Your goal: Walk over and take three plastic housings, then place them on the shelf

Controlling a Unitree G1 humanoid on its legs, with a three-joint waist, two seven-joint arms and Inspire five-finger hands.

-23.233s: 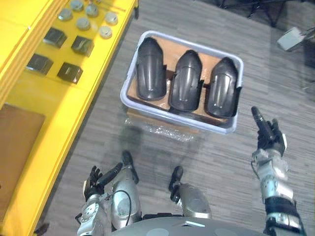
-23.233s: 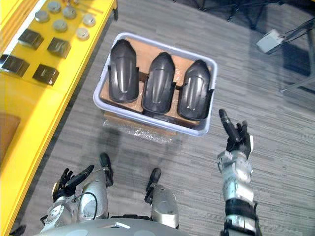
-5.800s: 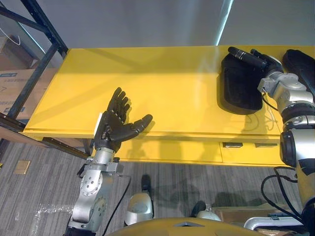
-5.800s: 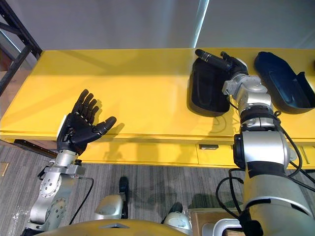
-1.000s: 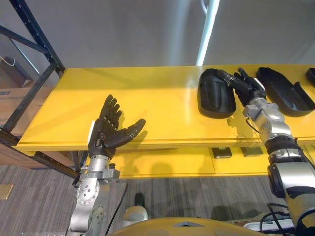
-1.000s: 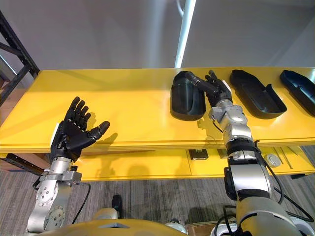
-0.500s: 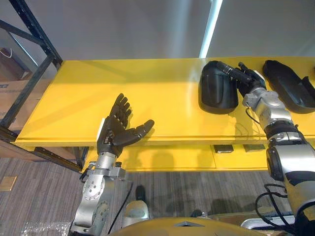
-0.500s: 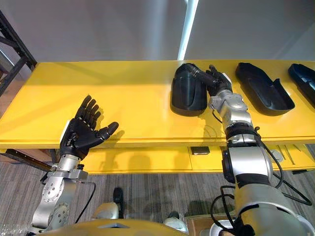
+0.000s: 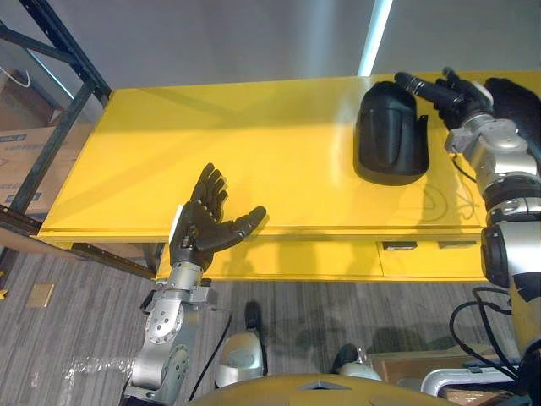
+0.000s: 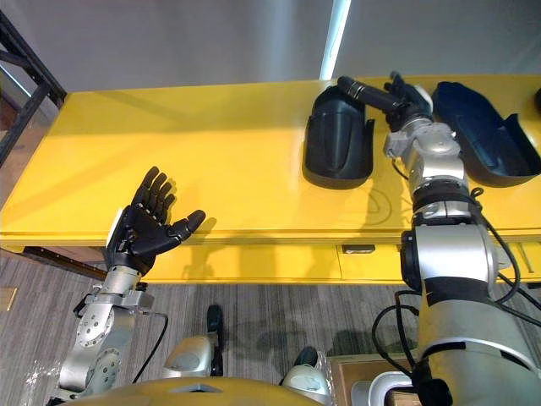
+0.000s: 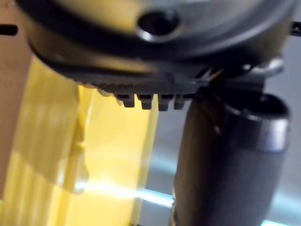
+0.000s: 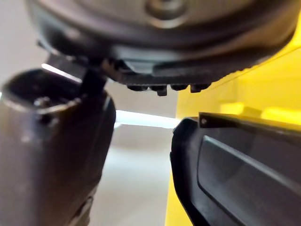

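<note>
Currently, the right hand (image 10: 409, 107) reaches forward, fingers straight, over the far right corner of a black plastic housing (image 10: 336, 139) lying on the yellow shelf (image 10: 211, 152). A second housing (image 10: 482, 135) lies just beside the hand. The left hand (image 10: 142, 227) hovers spread at the shelf's front edge.

The yellow shelf (image 10: 169, 152) is long and flat. A black housing (image 10: 338, 139) lies on it with its round back up. To the right of that housing lies a second housing (image 10: 486, 139), hollow side up, and the two do not touch. Below the round-backed housing, under the shelf's front edge, a small dark thing (image 10: 359, 249) sits on a lower yellow ledge.
</note>
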